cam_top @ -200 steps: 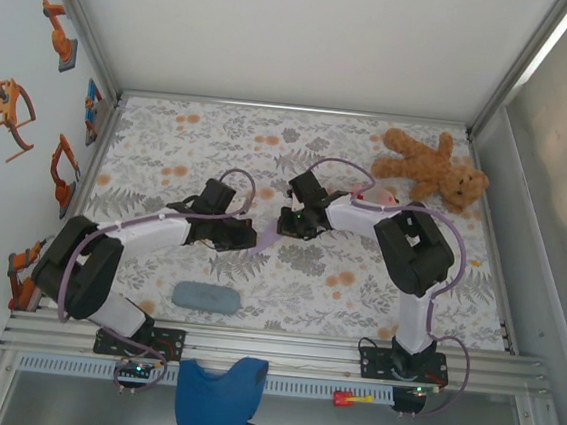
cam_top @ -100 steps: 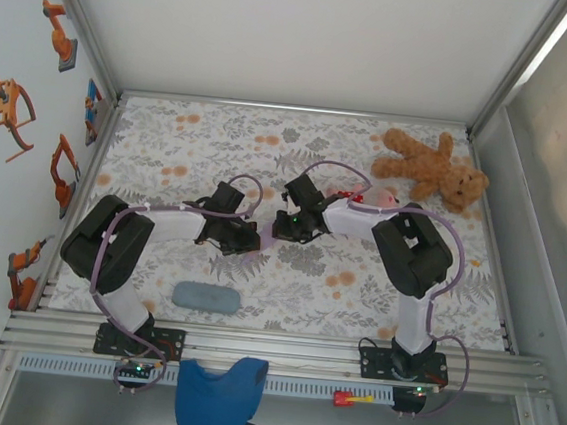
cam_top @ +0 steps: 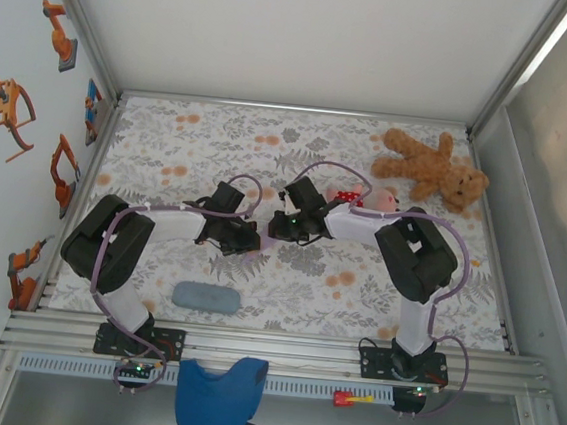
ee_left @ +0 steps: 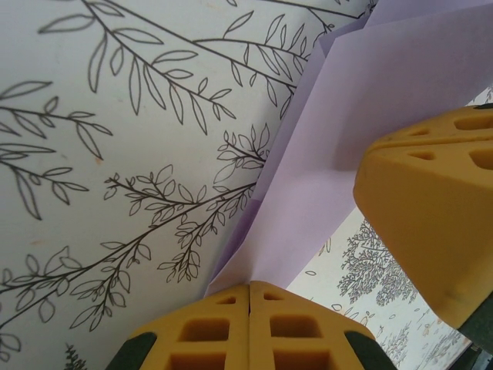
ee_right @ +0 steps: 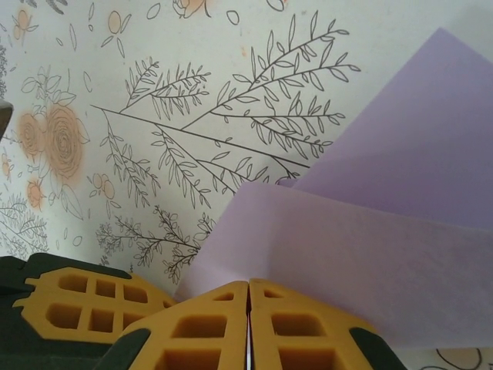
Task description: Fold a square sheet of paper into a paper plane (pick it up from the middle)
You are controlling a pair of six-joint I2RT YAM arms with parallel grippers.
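Note:
The square sheet of paper [ee_left: 362,100] is pale lavender, creased into a pointed, layered shape, and hangs just above the floral table. My left gripper [ee_left: 250,287] is shut on one end of it, with the folded edge running out from between the yellow pads. My right gripper [ee_right: 248,284] is shut on another edge of the same paper [ee_right: 370,223], which spreads up and to the right. In the top view the left gripper [cam_top: 250,237] and right gripper [cam_top: 274,228] meet almost tip to tip at the table's middle. Each wrist view shows the other gripper's yellow finger [ee_left: 431,216] close by.
A brown teddy bear [cam_top: 433,169] lies at the back right. A grey-blue oblong pad [cam_top: 205,296] rests near the front left, and a blue cloth piece [cam_top: 219,395] hangs over the front rail. A small red and pink object [cam_top: 350,195] sits behind the right arm.
The left arm has drawn its elbow in and up, and both grippers have narrowed the gap between them. The paper strip seen between them earlier is now mostly covered.

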